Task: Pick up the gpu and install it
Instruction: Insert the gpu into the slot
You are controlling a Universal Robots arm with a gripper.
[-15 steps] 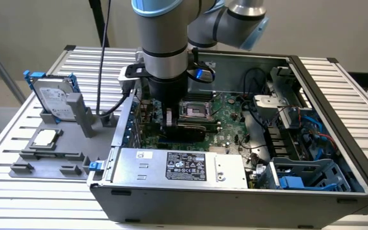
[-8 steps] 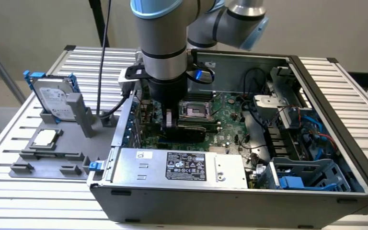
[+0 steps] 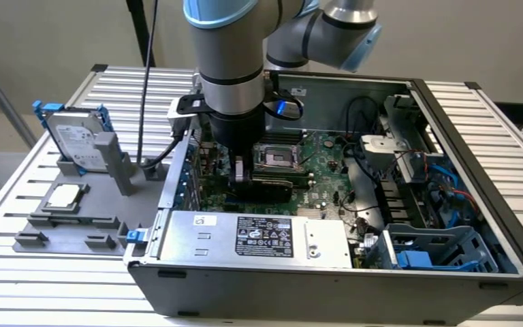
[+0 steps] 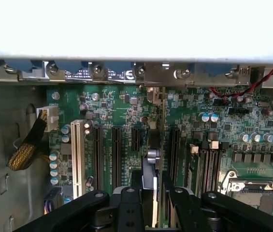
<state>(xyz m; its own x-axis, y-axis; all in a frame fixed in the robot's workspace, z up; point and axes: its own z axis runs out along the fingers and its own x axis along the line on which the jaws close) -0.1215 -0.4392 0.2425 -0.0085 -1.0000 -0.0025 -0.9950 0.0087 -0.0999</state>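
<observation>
1. Look at your gripper (image 3: 240, 178): it is lowered into the open computer case (image 3: 443, 122), right above the motherboard (image 3: 321, 153).
2. Its jaws are partly closed, pinching the gpu (image 4: 151, 159) edge-on between the black fingers (image 4: 182, 200).
3. You hold the gpu upright over the motherboard's expansion slots (image 4: 116, 150), between black ones.
4. The CPU socket (image 3: 275, 158) sits just beside the gripper.
5. Outside the case, the hard drive (image 3: 73, 139) stands in the grey fixture (image 3: 71, 218).
</observation>
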